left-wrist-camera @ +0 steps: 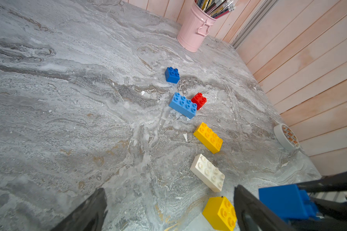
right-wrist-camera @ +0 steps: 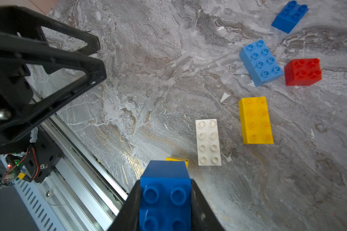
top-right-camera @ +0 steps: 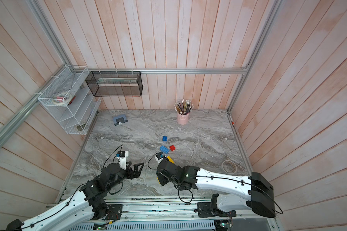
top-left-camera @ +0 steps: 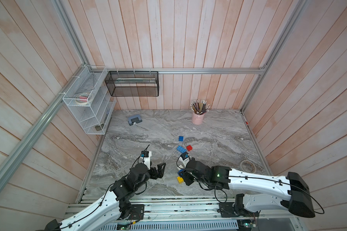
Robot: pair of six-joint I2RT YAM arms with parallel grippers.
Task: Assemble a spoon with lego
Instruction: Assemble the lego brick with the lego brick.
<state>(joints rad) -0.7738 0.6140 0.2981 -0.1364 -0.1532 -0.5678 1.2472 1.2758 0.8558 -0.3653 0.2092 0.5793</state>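
Seven chunky, studded plastic bricks make up the lego (top-left-camera: 181, 149) on a grey marbled table (top-left-camera: 148, 136). In both top views, a dark-blue square brick (top-left-camera: 181, 138), a light-blue oblong brick (top-left-camera: 181, 149) and a red square brick (top-left-camera: 189, 148) just beside it lie mid-frame. Two white-and-black arms reach in from the lower edge: the left arm (top-left-camera: 108, 202) bends toward centre, and the right arm (top-left-camera: 248, 182) stretches leftward with its wrist tipped down over the nearer bricks. A tape roll (top-left-camera: 248, 166) lies flat at right, and a pink metal pencil cup (top-left-camera: 198, 118) stands by the back wall. In the left wrist view, the left gripper (left-wrist-camera: 168, 212) is spread wide at the lower edge with bare table and the short yellow brick showing between its black fingers. A yellow oblong brick (left-wrist-camera: 208, 137), a white oblong brick (left-wrist-camera: 207, 172) and a short yellow brick (left-wrist-camera: 220, 213) run down right of centre. In the right wrist view, the right gripper (right-wrist-camera: 165, 200) at bottom centre is clamped on the held blue brick (right-wrist-camera: 165, 192), whose studs face the lens, with the short yellow brick partly hidden behind it. The count is three blue, two yellow, one red and one white, none of them joined to another.
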